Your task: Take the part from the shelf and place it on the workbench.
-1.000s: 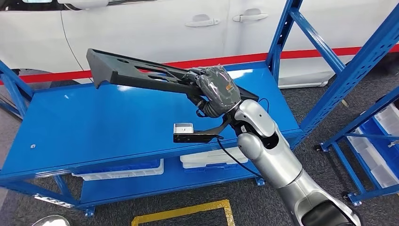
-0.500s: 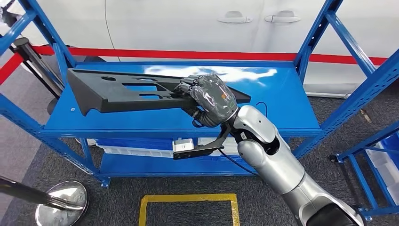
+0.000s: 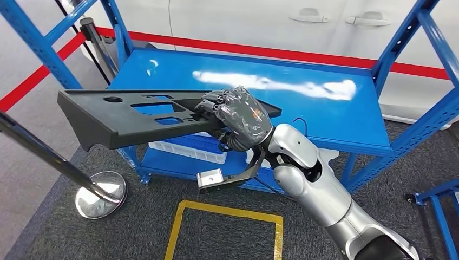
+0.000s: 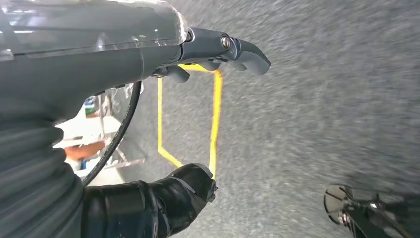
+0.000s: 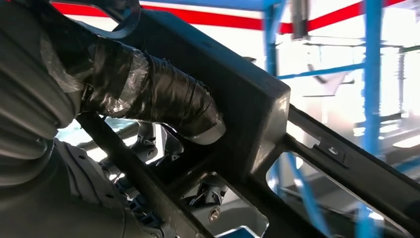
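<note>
The part (image 3: 124, 116) is a long black plastic panel with several cutouts. My right hand (image 3: 241, 116) grips it at one end and holds it level in the air, with its far end reaching out past the front left corner of the blue shelf (image 3: 325, 116). In the right wrist view the taped thumb (image 5: 163, 94) presses on the part's (image 5: 247, 94) black frame and the fingers curl over its top. My left hand (image 4: 99, 64) hangs over the grey floor, fingers apart and holding nothing.
A stanchion with a chrome base (image 3: 101, 187) stands on the carpet at the left, below the part's far end. A yellow floor square (image 3: 227, 214) lies in front of me. White bins (image 3: 187, 149) sit on the lower shelf. A white car (image 3: 325, 21) is parked behind.
The whole picture has shifted as the camera turned: the shelf now lies further up and to the right, and so does the stanchion. My right hand still holds the part.
</note>
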Robot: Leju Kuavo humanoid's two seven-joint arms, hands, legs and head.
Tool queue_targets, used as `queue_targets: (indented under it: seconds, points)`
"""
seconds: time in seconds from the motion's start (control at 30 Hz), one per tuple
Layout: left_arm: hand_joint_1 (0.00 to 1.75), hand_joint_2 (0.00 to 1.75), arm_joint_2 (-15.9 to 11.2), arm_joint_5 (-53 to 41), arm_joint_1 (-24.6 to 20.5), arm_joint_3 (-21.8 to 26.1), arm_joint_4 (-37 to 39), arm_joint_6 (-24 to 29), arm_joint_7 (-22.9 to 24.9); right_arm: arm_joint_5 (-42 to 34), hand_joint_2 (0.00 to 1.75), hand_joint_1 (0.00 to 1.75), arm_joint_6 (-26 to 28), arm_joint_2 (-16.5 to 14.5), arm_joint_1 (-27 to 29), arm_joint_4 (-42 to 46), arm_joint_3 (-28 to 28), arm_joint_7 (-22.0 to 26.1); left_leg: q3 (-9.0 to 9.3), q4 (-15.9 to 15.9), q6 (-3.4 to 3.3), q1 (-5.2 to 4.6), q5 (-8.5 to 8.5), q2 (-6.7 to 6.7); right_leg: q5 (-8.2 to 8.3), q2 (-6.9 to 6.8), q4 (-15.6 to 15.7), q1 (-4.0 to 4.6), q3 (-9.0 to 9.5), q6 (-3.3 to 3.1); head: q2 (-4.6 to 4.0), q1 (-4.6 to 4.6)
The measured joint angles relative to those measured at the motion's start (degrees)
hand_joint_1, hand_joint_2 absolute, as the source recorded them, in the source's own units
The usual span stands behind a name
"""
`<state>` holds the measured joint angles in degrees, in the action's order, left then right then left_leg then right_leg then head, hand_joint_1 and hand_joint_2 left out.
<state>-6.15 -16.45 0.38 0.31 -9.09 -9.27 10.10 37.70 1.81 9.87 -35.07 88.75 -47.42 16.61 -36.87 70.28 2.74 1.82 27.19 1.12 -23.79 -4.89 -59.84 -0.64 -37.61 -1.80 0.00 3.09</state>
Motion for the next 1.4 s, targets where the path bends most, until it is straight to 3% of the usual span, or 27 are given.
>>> queue_targets:
  seconds: [0.07, 0.1, 0.17, 0.2, 0.27, 0.33, 0.37, 0.4, 0.43, 0.47, 0.5, 0.57, 0.63, 0.7, 0.73, 0.77, 0.83, 0.87, 0.9, 0.97, 1.0, 1.07, 1.13, 1.2, 1.27, 1.33, 1.4]
  points:
    - [0.0, 1.75, -0.07, -0.17, -0.17, -0.01, -0.01, -0.08, 0.05, 0.0, 1.75, 1.75, 0.11, 0.12, -0.04, 0.62, -0.08, 0.2, 5.7, -7.77, -0.54, -0.44, 1.4, 1.98, 0.58, -1.38, -0.66, 0.17, -0.88, 0.64, 0.0, 0.04]
    - [0.0, 1.75, -0.1, -0.25, -0.23, -0.01, -0.01, -0.13, 0.08, 0.0, 1.75, 1.75, 0.17, 0.17, -0.07, 0.84, -0.11, 0.22, 7.06, -10.17, -1.05, -0.7, 2.38, 2.43, 0.87, -2.03, -0.77, 0.28, -0.92, 1.01, 0.0, 0.08]
    - [0.0, 1.75, -0.14, -0.32, -0.08, -0.03, 0.01, -0.21, 0.17, 0.0, 1.75, 1.75, 0.37, 0.24, -0.08, 0.97, -0.21, 0.2, 7.0, -11.43, -2.4, -1.07, 2.38, 1.62, 1.68, -3.37, -0.49, 0.32, -0.74, 1.8, 0.0, 0.18]
    - [0.0, 1.75, -0.13, -0.34, 0.03, -0.04, 0.02, -0.26, 0.23, -0.01, 1.75, 1.75, 0.49, 0.27, -0.07, 0.97, -0.25, 0.17, 6.56, -11.62, -2.91, -1.06, 1.84, 1.11, 1.52, -3.0, -0.64, 0.14, -0.89, 2.28, 0.0, 0.16]
    - [0.0, 1.75, -0.12, -0.37, 0.08, -0.09, 0.05, -0.35, 0.37, -0.02, 1.75, 1.75, 0.71, 0.4, -0.01, 0.96, -0.31, 0.14, 5.23, -11.78, -4.05, -0.92, 0.31, 0.25, -1.99, 0.18, -3.17, -0.13, -1.98, 3.0, 0.0, 0.16]
    - [0.0, 1.75, -0.11, -0.41, -0.09, -0.13, 0.07, -0.39, 0.45, -0.02, 1.75, 1.75, 0.85, 0.67, 0.09, 0.97, -0.34, 0.13, 3.38, -11.75, -4.77, -1.0, -1.28, -0.69, -8.19, 3.85, -9.68, -0.12, -3.68, 3.11, 0.0, 0.18]
    - [0.0, 1.75, -0.11, -0.44, -0.1, -0.14, 0.07, -0.39, 0.49, -0.02, 1.75, 1.75, 0.88, 0.85, 0.18, 0.96, -0.35, 0.12, 2.38, -11.71, -4.93, -1.15, -2.04, -1.36, -10.27, 4.53, -13.24, -0.04, -4.23, 2.98, 0.0, 0.19]
    - [0.0, 1.75, -0.1, -0.46, -0.1, -0.15, 0.07, -0.39, 0.48, -0.02, 1.75, 1.75, 0.92, 1.0, 0.3, 0.96, -0.35, 0.12, 1.42, -11.67, -5.01, -1.33, -2.76, -2.09, -11.05, 4.79, -15.71, 0.05, -4.2, 2.75, 0.0, 0.19]
    - [0.0, 1.75, -0.1, -0.49, -0.09, -0.17, 0.07, -0.39, 0.48, -0.02, 1.75, 1.75, 0.94, 1.13, 0.42, 0.95, -0.35, 0.11, 0.5, -11.63, -5.03, -1.5, -3.47, -2.89, -10.58, 4.91, -16.46, 0.17, -3.33, 2.42, 0.0, 0.18]
    - [0.0, 1.75, -0.1, -0.51, -0.07, -0.2, 0.07, -0.4, 0.48, -0.02, 1.75, 1.75, 0.96, 1.17, 0.49, 0.95, -0.35, 0.11, -0.29, -11.6, -5.01, -1.64, -4.12, -3.69, -9.21, 5.1, -15.11, 0.35, -1.5, 1.99, 0.0, 0.19]
    - [0.0, 1.75, -0.09, -0.52, -0.07, -0.23, 0.07, -0.4, 0.48, -0.02, 1.75, 1.75, 1.02, 1.19, 0.5, 0.95, -0.35, 0.11, -0.96, -11.58, -4.98, -1.74, -4.76, -4.48, -7.63, 5.76, -11.8, 0.58, 1.31, 1.39, 0.0, 0.18]
    - [0.0, 1.75, 0.05, -0.55, -0.16, -0.28, 0.06, -0.42, 0.49, -0.02, 1.75, 1.75, 1.18, 1.21, 0.44, 0.98, -0.35, 0.11, -1.98, -11.58, -4.75, -1.86, -5.99, -5.91, -6.72, 8.2, -3.41, 0.87, 7.12, 0.21, 0.0, 0.16]
    - [0.0, 1.75, 0.15, -0.6, -0.19, -0.33, 0.06, -0.43, 0.5, -0.02, 1.75, 1.75, 1.38, 1.32, 0.39, 1.02, -0.35, 0.1, -2.43, -11.98, -4.21, -1.65, -7.27, -7.24, -7.08, 9.54, 1.09, 1.06, 9.6, -0.28, 0.0, 0.17]
    - [0.0, 1.75, 0.09, -0.64, 0.05, -0.38, 0.09, -0.47, 0.51, -0.02, 1.75, 1.75, 1.52, 1.42, 0.28, 1.06, -0.35, 0.09, -2.72, -12.66, -3.52, -1.43, -8.44, -8.36, -6.01, 8.33, 2.01, 0.99, 9.47, -0.37, 0.0, 0.22]
    - [0.0, 1.75, 0.1, -0.66, 0.14, -0.41, 0.13, -0.5, 0.52, -0.02, 1.75, 1.75, 1.58, 1.44, 0.24, 1.07, -0.35, 0.09, -3.1, -12.49, -3.24, -1.5, -8.0, -7.62, -5.34, 7.49, 2.6, 0.81, 9.32, -0.54, 0.0, 0.21]
    - [0.0, 1.75, 0.1, -0.69, 0.15, -0.44, 0.16, -0.52, 0.56, -0.02, 1.75, 1.75, 1.63, 1.44, 0.22, 1.09, -0.35, 0.09, -3.7, -11.35, -3.0, -1.55, -6.3, -6.21, -4.5, 6.58, 3.1, 0.62, 8.96, -0.79, 0.0, 0.22]
    - [0.0, 1.75, 0.11, -0.73, 0.03, -0.49, 0.2, -0.5, 0.63, -0.02, 1.75, 1.75, 1.72, 1.49, 0.25, 1.1, -0.35, 0.07, -5.35, -5.82, -2.46, -1.35, -0.53, -2.72, -3.12, 4.92, 3.49, 0.48, 7.79, -0.97, 0.0, 0.19]
    - [0.0, 1.75, 0.1, -0.75, -0.01, -0.51, 0.2, -0.48, 0.66, -0.02, 1.75, 1.75, 1.75, 1.51, 0.25, 1.1, -0.35, 0.05, -6.12, -2.06, -2.11, -1.03, 1.91, -1.92, -2.61, 4.03, 3.3, 0.47, 6.98, -0.91, 0.0, 0.2]
    - [0.0, 1.75, 0.09, -0.76, -0.05, -0.54, 0.2, -0.48, 0.66, -0.02, 1.75, 1.75, 1.75, 1.54, 0.31, 1.09, -0.35, 0.04, -6.51, 1.21, -1.72, -0.72, 2.87, -1.61, -2.19, 3.17, 2.99, 0.41, 6.08, -0.69, 0.0, 0.17]
    - [0.0, 1.75, 0.09, -0.78, -0.13, -0.67, 0.2, -0.48, 0.66, -0.02, 1.75, 1.75, 1.77, 1.55, 0.37, 1.08, -0.35, -0.01, -5.3, 3.83, -0.9, -0.06, 0.9, -1.24, -1.46, 1.36, 2.04, 0.25, 4.01, -0.22, 0.0, 0.17]
    - [0.0, 1.75, 0.09, -0.79, -0.19, -0.73, 0.2, -0.48, 0.66, -0.02, 1.75, 1.75, 1.78, 1.55, 0.37, 1.08, -0.35, -0.07, -3.27, 2.41, -0.49, 0.26, -0.74, -0.73, -1.18, 0.51, 1.39, 0.15, 2.97, 0.06, 0.0, 0.17]
    - [0.0, 1.75, 0.14, -0.83, -0.44, -0.81, 0.16, -0.48, 0.67, -0.02, 1.75, 1.75, 1.85, 1.57, 0.29, 1.09, -0.33, -0.37, 2.23, -4.27, 0.13, 0.32, -0.49, 1.72, -0.88, -1.0, -0.07, 0.18, 1.29, 0.65, 0.0, 0.19]
    - [0.0, 1.75, 0.13, -0.88, -0.6, -0.87, 0.13, -0.52, 0.68, -0.01, 1.75, 1.75, 1.97, 1.61, 0.21, 1.02, -0.29, -0.76, 5.26, -9.26, -0.62, -0.18, 1.74, 3.25, -0.55, -2.36, -0.94, 0.48, 0.58, 1.26, 0.0, 0.32]
    - [0.0, 1.75, 0.05, -0.94, -0.37, -0.95, 0.15, -0.57, 0.67, 0.0, 1.75, 1.75, 2.1, 1.64, 0.25, 0.75, -0.27, -0.97, 4.89, -10.09, -2.3, -0.59, 1.48, 2.27, -0.02, -3.41, -1.06, 0.36, 0.36, 1.98, 0.0, 0.44]
    - [0.0, 1.75, 0.03, -0.98, -0.18, -1.0, 0.17, -0.58, 0.67, 0.0, 1.75, 1.75, 2.2, 1.73, 0.42, 0.36, -0.27, -1.06, 3.8, -10.27, -3.63, -0.75, 0.29, 1.21, -1.97, -1.38, -2.35, -0.1, -0.23, 2.68, 0.0, 0.44]
    - [0.0, 1.75, 0.0, -1.01, -0.23, -1.01, 0.17, -0.58, 0.73, 0.0, 1.75, 1.75, 2.31, 2.01, 0.55, -0.09, -0.17, -1.44, 2.27, -10.33, -4.59, -0.92, -1.13, 0.18, -7.64, 2.61, -7.39, -0.13, -1.58, 2.79, 0.0, 0.45]
    - [0.0, 1.75, -0.02, -1.01, -0.32, -1.02, 0.17, -0.58, 0.79, 0.0, 1.75, 1.75, 2.39, 2.29, 0.69, -0.76, 0.11, -1.92, 0.44, -10.28, -5.1, -1.39, -2.56, -1.26, -12.22, 4.5, -13.92, 0.23, -2.64, 2.19, 0.0, 0.47]
